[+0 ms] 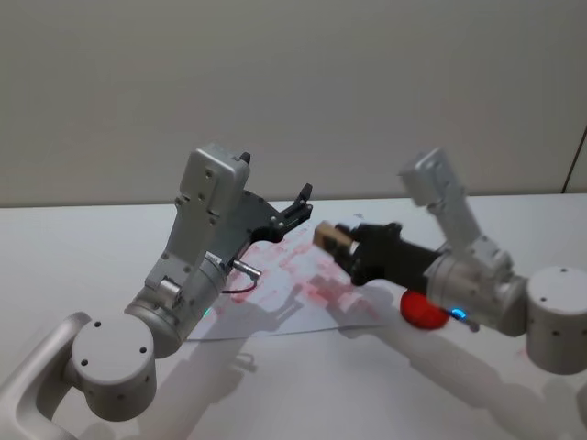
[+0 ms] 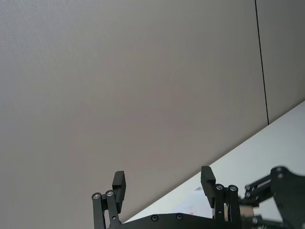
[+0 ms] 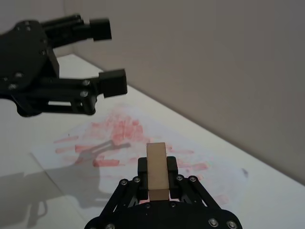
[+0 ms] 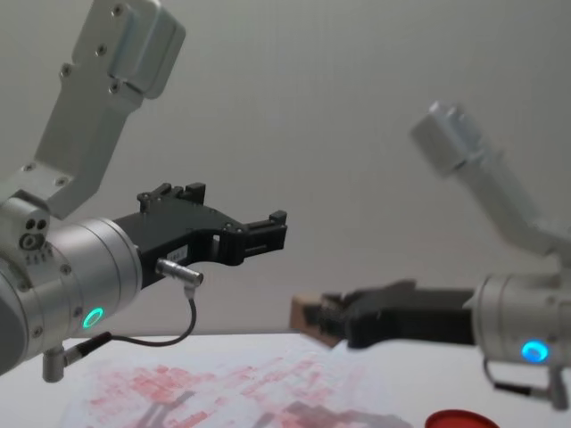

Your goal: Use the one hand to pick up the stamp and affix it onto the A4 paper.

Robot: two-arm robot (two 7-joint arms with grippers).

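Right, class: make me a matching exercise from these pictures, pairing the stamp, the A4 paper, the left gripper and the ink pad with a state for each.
Things:
1. stamp
2. A4 paper
3. left gripper
4. ink pad

States:
a. open, empty, raised
b. round, red, lying beside the paper
c. lying flat, covered in red prints
d. clamped in the right gripper, off the paper

Pairs: 1-d, 2-c, 3-a, 4-b

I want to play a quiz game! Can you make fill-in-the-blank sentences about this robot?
The right tool is shut on the wooden ____.
The left tool holds nothing and is wide ____.
The A4 paper is smudged all over with the colour ____.
Missing words: stamp; open; red.
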